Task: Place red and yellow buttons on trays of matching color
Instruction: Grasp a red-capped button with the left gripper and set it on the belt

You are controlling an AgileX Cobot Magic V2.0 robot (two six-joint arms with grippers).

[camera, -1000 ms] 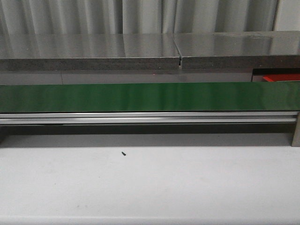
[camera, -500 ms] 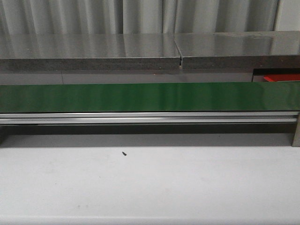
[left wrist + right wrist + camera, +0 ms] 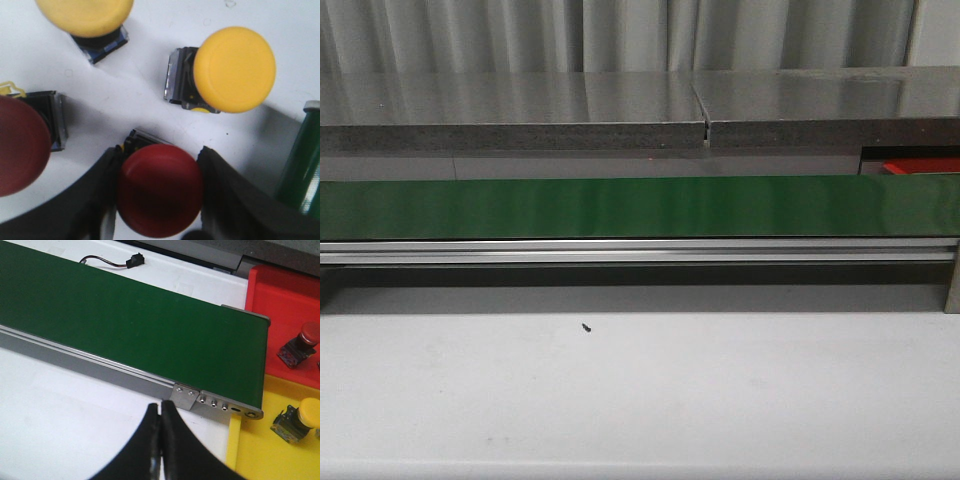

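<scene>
1. left gripper [image 3: 159,200] – black fingers [image 3: 82,210] straddling the round red mushroom-head button [image 3: 160,196], apparently gripping it for the red plastic tray [image 3: 282,295].
2. right gripper [image 3: 160,440] – pressed closed, empty, idling by the green conveyor belt [image 3: 125,325].

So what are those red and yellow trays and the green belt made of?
Red tray and yellow tray: probably moulded plastic, matte, uniformly coloured with rounded rims. Green belt: looks like smooth rubber or PVC with a faint sheen, edged by a silvery metal rail with screws.
</scene>
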